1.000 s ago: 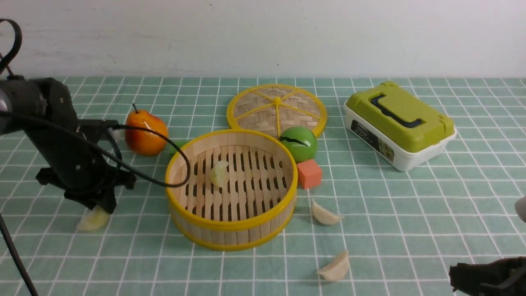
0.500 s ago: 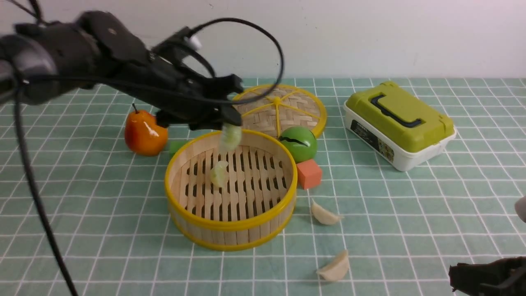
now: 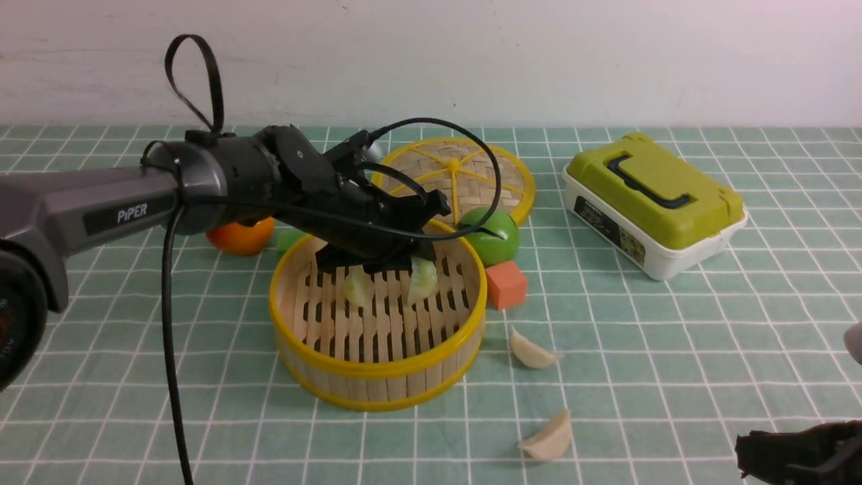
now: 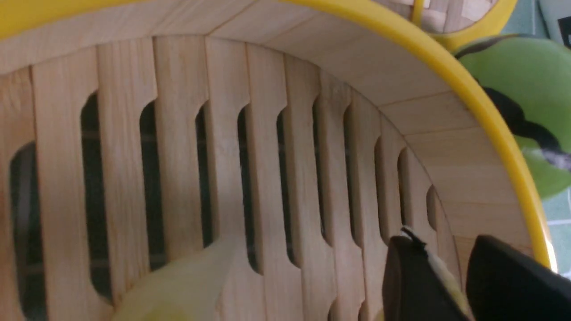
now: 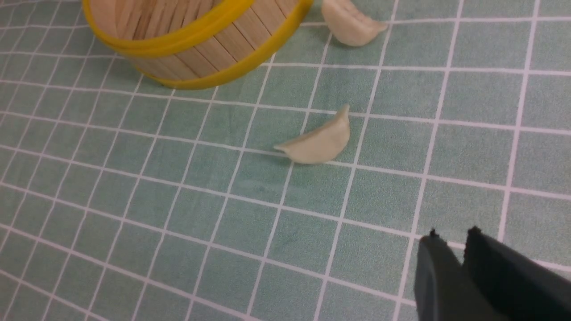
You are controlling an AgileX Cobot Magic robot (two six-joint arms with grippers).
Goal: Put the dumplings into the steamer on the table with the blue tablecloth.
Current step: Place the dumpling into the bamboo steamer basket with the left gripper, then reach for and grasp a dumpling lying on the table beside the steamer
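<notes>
The steamer (image 3: 377, 377) stands mid-table on the blue tablecloth (image 3: 673, 350). One yellow-green dumpling (image 3: 358, 286) lies on its slatted floor. My left gripper (image 3: 417, 266) reaches down inside the steamer, opening to release the second yellow-green dumpling (image 3: 423, 279) just above the slats. In the left wrist view that dumpling (image 4: 446, 281) is a yellow sliver between the black fingers (image 4: 415, 276). Two cream dumplings (image 3: 532, 351) (image 3: 549, 438) lie on the cloth right of the steamer. My right gripper (image 5: 450, 240) is part open and empty, low near the front right (image 3: 794, 455), near the closer cream dumpling (image 5: 319, 142).
The woven lid (image 3: 454, 175) lies flat behind the steamer. A green ball (image 3: 495, 232) and an orange-red cube (image 3: 506, 284) sit against the steamer's right side. An orange pear (image 3: 239, 239) is partly hidden behind my left arm. A green-lidded box (image 3: 653, 202) stands at the right.
My left gripper lifted the yellow-green dumpling from the cloth at the left, carried it over the steamer and lowered it inside. The right arm has not moved.
</notes>
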